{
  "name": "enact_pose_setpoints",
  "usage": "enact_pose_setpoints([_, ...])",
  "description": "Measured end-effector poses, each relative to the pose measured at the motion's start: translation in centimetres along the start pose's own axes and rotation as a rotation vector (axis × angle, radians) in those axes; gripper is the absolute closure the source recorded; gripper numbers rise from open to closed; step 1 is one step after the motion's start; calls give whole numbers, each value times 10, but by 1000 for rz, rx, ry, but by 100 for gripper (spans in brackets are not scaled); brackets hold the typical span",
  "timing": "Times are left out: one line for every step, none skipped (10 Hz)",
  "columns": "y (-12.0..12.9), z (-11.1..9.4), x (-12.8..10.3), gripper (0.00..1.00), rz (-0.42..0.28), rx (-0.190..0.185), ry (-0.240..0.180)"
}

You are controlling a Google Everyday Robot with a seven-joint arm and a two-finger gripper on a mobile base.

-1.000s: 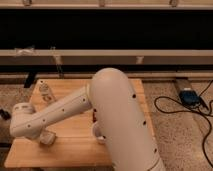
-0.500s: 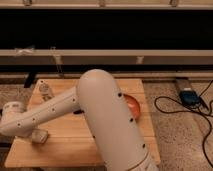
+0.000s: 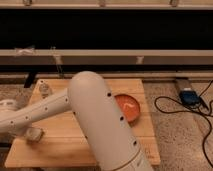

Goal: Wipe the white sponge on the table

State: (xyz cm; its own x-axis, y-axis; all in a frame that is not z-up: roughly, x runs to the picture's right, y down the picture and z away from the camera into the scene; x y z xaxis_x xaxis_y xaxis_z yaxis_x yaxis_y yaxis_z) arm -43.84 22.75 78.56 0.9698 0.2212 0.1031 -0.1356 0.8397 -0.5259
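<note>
One arm (image 3: pixel 100 115) reaches to the left edge of the surface (image 3: pixel 55 147), where my hand (image 3: pixel 30 133) sits low over what I judge is the white sponge (image 3: pixel 37 134), its grip impossible to tell; wiping looks mostly done.

No text, label, brand or number can be read anywhere in the camera view; the gripper (image 3: pixel 32 133) sits low over the left end of the table (image 3: pixel 57 150), and neither bears legible marks.
</note>
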Motion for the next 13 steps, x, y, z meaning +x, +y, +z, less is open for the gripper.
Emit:
enact_pose_setpoints([-5, 2, -3, 85, 6, 1, -2])
enact_pose_setpoints([-13, 3, -4, 85, 21, 5, -3])
enact_pose_setpoints([-20, 4, -4, 85, 36, 9, -6])
enact_pose_setpoints([-30, 5, -3, 85, 57, 13, -11])
enact_pose_setpoints([-42, 6, 0, 85, 84, 17, -14])
enact_pose_setpoints([-51, 7, 2, 85, 109, 21, -16])
enact_pose_setpoints([-60, 9, 5, 85, 138, 26, -16])
enact_pose_setpoints([-70, 10, 10, 85, 166, 35, -17])
enact_pose_setpoints([-76, 11, 15, 85, 190, 45, -16])
enact_pose_setpoints([-77, 12, 17, 85, 207, 48, -16])
enact_pose_setpoints([-82, 12, 25, 85, 233, 54, -13])
enact_pose_setpoints([-87, 12, 33, 85, 257, 59, -9])
enact_pose_setpoints([-92, 12, 42, 85, 285, 63, -5])
